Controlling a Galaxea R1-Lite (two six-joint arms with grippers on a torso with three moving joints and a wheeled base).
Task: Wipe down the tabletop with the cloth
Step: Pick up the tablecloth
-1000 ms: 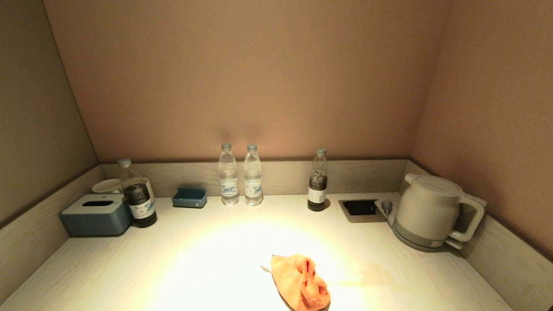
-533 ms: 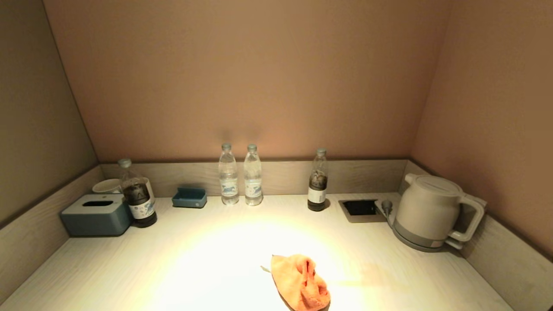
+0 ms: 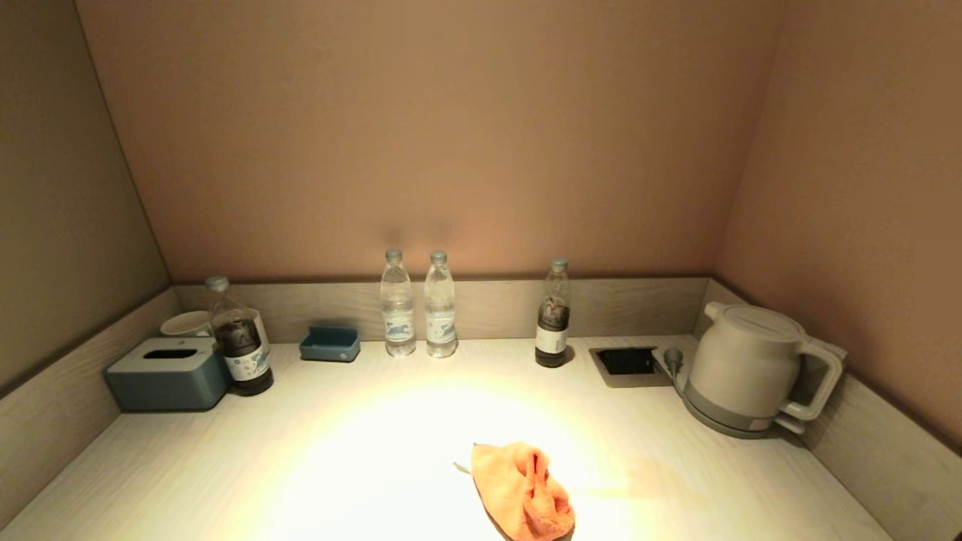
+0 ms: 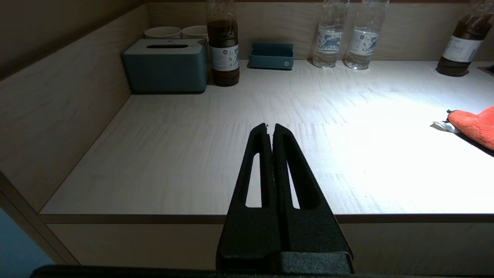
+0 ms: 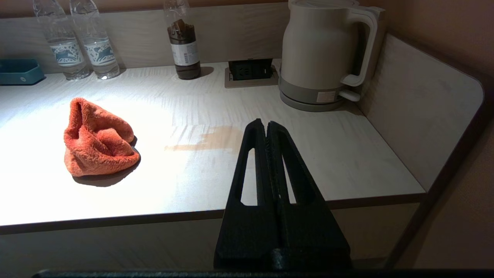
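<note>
An orange cloth (image 3: 524, 494) lies crumpled near the front edge of the pale wood tabletop (image 3: 361, 443), under the bright light patch. It also shows in the right wrist view (image 5: 96, 141) and at the edge of the left wrist view (image 4: 475, 124). A brownish stain (image 5: 210, 139) marks the tabletop to the right of the cloth. My left gripper (image 4: 270, 125) is shut and empty, held in front of the table's front edge on the left. My right gripper (image 5: 265, 122) is shut and empty, in front of the edge on the right. Neither arm shows in the head view.
Along the back wall stand two water bottles (image 3: 418, 306), a dark-liquid bottle (image 3: 553, 317), a blue tray (image 3: 329, 343) and a recessed socket (image 3: 625, 362). Back left: a blue tissue box (image 3: 167, 373), another dark bottle (image 3: 238, 340), cups (image 3: 186, 324). A white kettle (image 3: 748, 368) stands at the right.
</note>
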